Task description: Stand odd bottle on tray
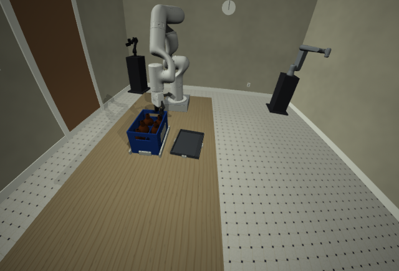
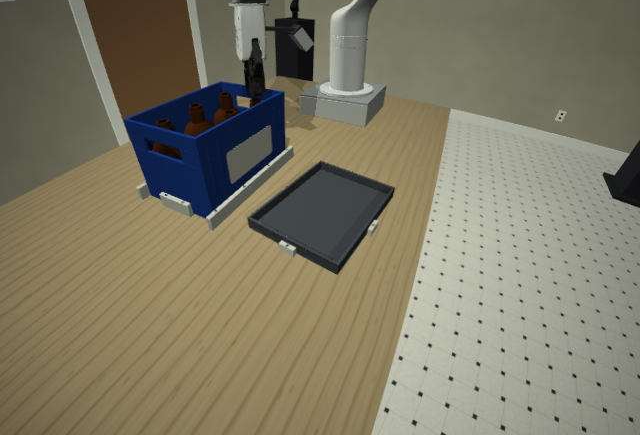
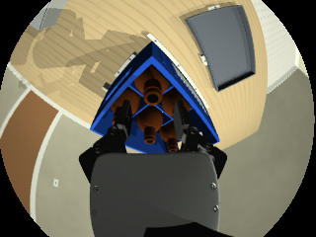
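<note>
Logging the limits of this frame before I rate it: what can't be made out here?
- Neck thickness: no view shows the bottles clearly enough to tell which one differs.
- Bottle bodies: hidden by the crate walls in the exterior view.
- The bottle under the tool: mostly covered by its fingers.
- Wrist view: the tool's housing blocks the lower half.

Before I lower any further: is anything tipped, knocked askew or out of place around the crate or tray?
Nothing stands out. The bottles that show stand upright in the crate, which sits level between its white stops. The tray lies flat beside it, holding nothing. The gripper hangs over the crate's far corner, jaws open.
</note>
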Action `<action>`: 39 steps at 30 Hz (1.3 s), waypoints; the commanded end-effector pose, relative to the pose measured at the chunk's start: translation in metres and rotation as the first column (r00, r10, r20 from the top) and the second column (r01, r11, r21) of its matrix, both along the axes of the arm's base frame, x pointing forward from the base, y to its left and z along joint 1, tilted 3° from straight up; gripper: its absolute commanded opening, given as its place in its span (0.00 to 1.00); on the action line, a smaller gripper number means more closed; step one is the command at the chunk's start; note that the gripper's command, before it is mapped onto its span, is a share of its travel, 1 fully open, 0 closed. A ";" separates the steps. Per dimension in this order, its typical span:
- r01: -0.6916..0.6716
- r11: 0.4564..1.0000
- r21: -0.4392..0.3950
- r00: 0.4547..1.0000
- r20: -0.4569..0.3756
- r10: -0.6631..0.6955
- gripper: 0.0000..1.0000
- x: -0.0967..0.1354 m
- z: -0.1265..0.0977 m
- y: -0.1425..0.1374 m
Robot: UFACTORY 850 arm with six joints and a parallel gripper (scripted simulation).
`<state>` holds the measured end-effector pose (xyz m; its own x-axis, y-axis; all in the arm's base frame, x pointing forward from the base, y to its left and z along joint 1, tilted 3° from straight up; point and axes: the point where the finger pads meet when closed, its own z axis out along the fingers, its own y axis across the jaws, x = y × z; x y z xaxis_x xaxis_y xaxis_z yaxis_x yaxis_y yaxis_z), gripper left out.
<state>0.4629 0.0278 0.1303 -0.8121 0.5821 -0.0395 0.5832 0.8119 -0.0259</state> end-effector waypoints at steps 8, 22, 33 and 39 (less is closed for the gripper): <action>0.000 1.000 0.000 1.000 0.002 0.000 0.65 0.001 0.001 0.000; 0.000 1.000 0.000 1.000 0.002 0.000 0.65 0.001 -0.002 0.000; 0.000 1.000 0.000 1.000 0.002 0.000 0.65 0.001 -0.010 0.000; 0.000 1.000 0.000 1.000 0.002 0.000 0.65 0.001 -0.018 -0.001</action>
